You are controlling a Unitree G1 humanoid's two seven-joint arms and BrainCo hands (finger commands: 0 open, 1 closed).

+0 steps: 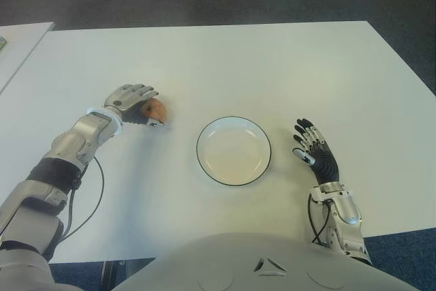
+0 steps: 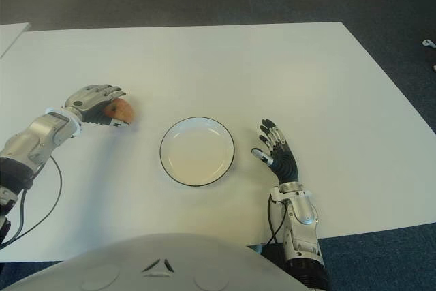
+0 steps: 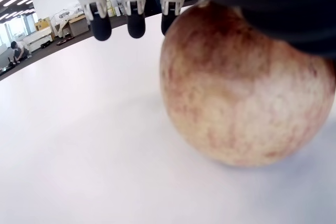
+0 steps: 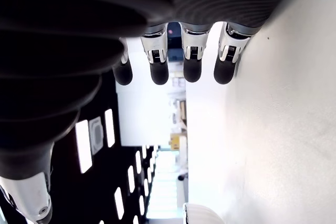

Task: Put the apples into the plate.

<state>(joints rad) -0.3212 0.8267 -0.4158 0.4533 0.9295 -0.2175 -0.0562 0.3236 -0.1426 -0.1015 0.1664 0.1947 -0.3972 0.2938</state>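
while the left hand (image 1: pixel 133 103) is beside the apple (image 1: pixel 156 109), fingers still spread, the fruit sits on the table (image 1: pixel 286 66) well left of the plate (image 1: pixel 234 150), so this hand is the nearer one. the apple is round, mottled red-yellow; the plate is shallow, white, dark-rimmed. the right hand (image 1: pixel 315 150) shows just right of the plate, fingers spread, holding nothing.

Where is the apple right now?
The apple sits on the white table, left of the plate, beside the left hand.
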